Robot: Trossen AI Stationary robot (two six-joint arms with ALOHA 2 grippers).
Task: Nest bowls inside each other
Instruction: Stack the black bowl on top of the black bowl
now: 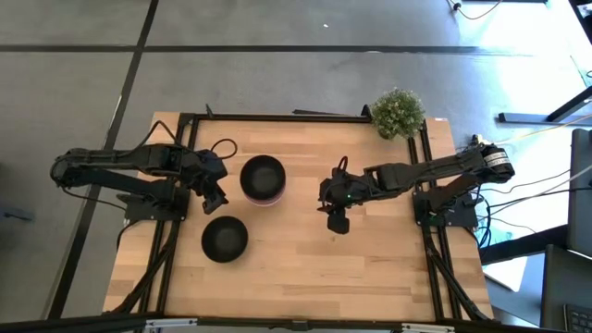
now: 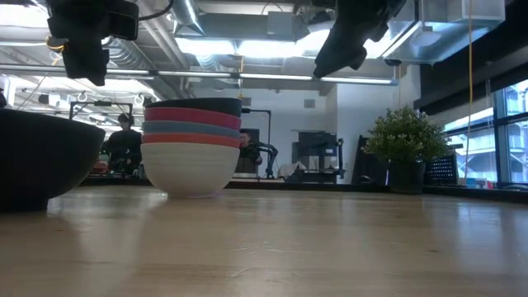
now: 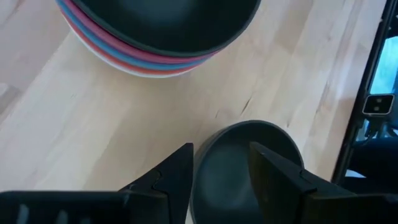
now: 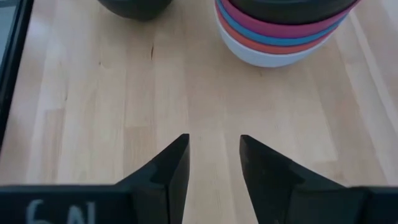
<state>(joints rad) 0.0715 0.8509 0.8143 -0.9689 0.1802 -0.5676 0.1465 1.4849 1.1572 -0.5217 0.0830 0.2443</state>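
1. High view: a stack of bowls (image 1: 263, 179), a black one on top, sits left of the desk (image 1: 305, 268) centre, and one loose black bowl (image 1: 225, 239) lies just beside it, nearer the front edge. The left gripper (image 1: 215, 197) hovers between the two, clearly the nearer arm; the right gripper (image 1: 337, 218) waits well apart over bare wood. A potted plant (image 1: 398, 113) stands at the far right corner.
2. Low view: the stack shows white, red, blue, magenta and black from the bottom up (five nested); the loose bowl looms at the left edge, both arms raised above.
3. Left wrist view: the left gripper's fingers (image 3: 166, 177) are parted and empty, with the loose bowl's rim directly beyond them, the stack farther ahead. I judge this arm should take the last bowl.
4. Right wrist view: the right gripper is released, holding nothing, over bare desk
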